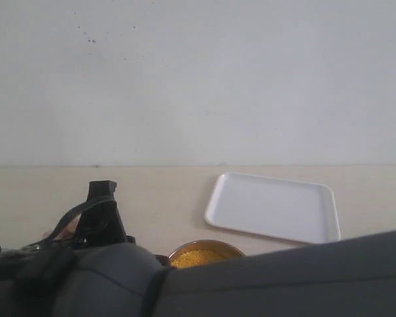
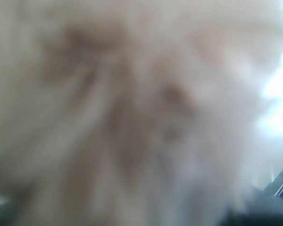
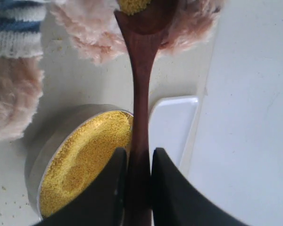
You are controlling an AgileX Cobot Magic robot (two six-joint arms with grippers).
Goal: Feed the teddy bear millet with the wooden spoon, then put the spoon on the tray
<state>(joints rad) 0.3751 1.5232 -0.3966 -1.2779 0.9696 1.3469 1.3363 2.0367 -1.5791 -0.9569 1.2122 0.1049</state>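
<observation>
The wooden spoon point(image 3: 144, 70) is clamped by its handle in my right gripper point(image 3: 139, 153), which is shut on it. Its oval bowl carries millet point(image 3: 134, 5) and is pressed up against the fluffy fur of the teddy bear point(image 3: 92, 30); the bear's striped shirt point(image 3: 14, 23) shows beside it. Below the spoon stands the metal bowl point(image 3: 47, 141) heaped with millet point(image 3: 85, 160), also visible as millet point(image 1: 197, 257). The white tray point(image 1: 270, 208) lies bare behind the bowl; tray point(image 3: 172, 127). Blurred teddy bear fur point(image 2: 132, 108) fills the left wrist view and hides the left jaws.
Grey arm housings point(image 1: 284, 281) block the front of the exterior view. A black arm part point(image 1: 102, 211) rises at the left. A few stray grains point(image 3: 4, 202) lie on the pale table point(image 1: 165, 198). A white wall point(image 1: 198, 79) stands behind.
</observation>
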